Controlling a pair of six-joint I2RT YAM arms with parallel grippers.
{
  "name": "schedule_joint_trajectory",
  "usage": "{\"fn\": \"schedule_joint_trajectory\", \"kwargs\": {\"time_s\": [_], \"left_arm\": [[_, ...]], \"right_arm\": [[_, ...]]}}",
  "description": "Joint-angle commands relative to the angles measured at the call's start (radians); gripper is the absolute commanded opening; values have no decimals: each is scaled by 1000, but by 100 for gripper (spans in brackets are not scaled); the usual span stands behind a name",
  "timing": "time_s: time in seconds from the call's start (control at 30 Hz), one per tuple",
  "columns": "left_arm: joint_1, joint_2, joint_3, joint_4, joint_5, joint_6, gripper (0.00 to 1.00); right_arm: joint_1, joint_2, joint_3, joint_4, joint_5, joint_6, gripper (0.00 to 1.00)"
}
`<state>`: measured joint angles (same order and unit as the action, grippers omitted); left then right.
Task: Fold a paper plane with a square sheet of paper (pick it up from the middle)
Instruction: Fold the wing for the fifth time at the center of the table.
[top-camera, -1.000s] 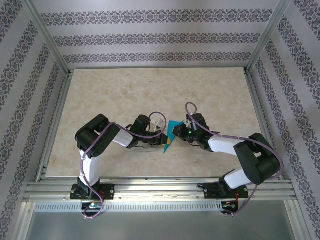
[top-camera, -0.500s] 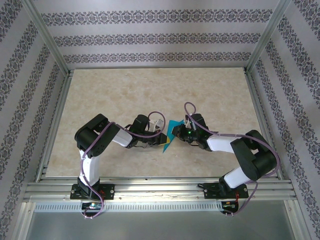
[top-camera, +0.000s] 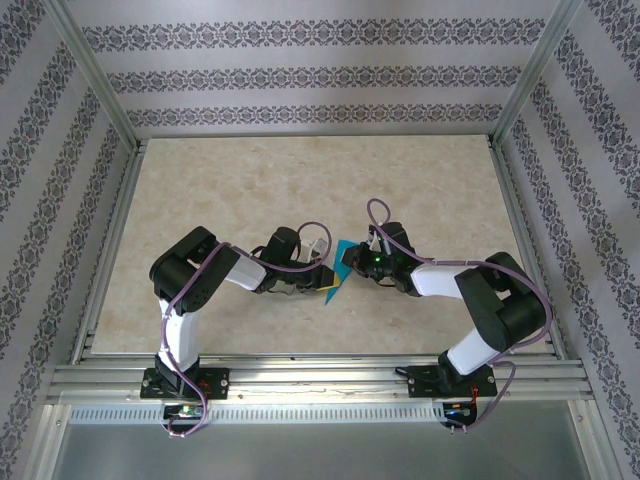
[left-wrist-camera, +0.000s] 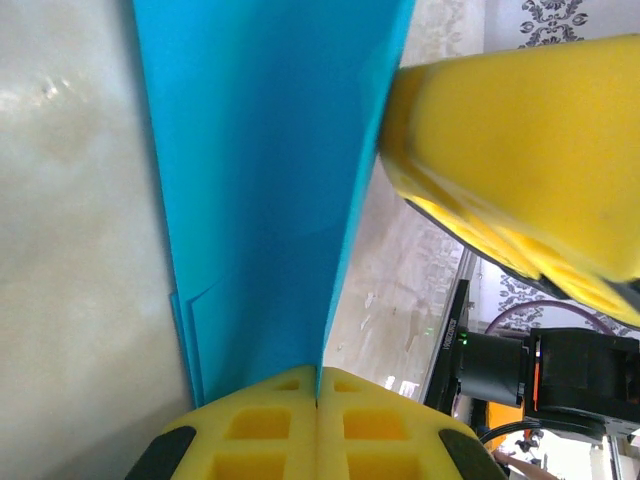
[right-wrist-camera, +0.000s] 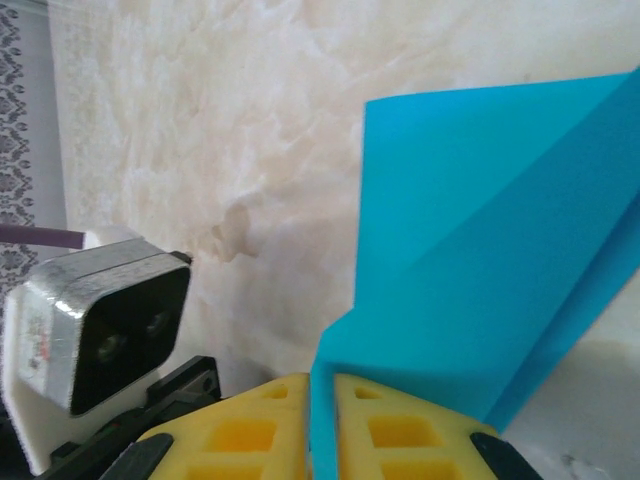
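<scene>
Pinching one edge of the creased sheet (left-wrist-camera: 260, 180), left claw (left-wrist-camera: 318, 392) grips it; right claw (right-wrist-camera: 322, 398) is part open around the opposite edge. Further folds likely remain.

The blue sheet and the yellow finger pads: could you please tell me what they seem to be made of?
Blue sheet: thin matte paper, probably; it holds sharp creases and layered edges. Yellow finger pads: likely soft moulded foam or rubber, matte, with square recesses.
</scene>
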<state>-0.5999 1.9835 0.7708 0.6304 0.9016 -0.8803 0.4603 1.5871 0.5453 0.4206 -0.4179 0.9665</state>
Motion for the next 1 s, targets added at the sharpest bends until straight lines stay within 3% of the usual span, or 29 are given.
{"fn": "schedule_joint_trajectory", "kwargs": {"time_s": [0.0,0.27,0.63,0.97], "left_arm": [[18,35,-3,-95,-24,8,0],[26,37,-22,-72,-29,-26,0],[40,48,-61,46,-34,-103,0],[44,35,-77,37,-53,-109,0]], "right_arm": [[-12,17,24,10,-17,-5,14],[-31,-22,11,6,-18,-15,15],[-31,42,57,10,-102,-29,15],[-34,64,77,12,-125,-29,15]]}}
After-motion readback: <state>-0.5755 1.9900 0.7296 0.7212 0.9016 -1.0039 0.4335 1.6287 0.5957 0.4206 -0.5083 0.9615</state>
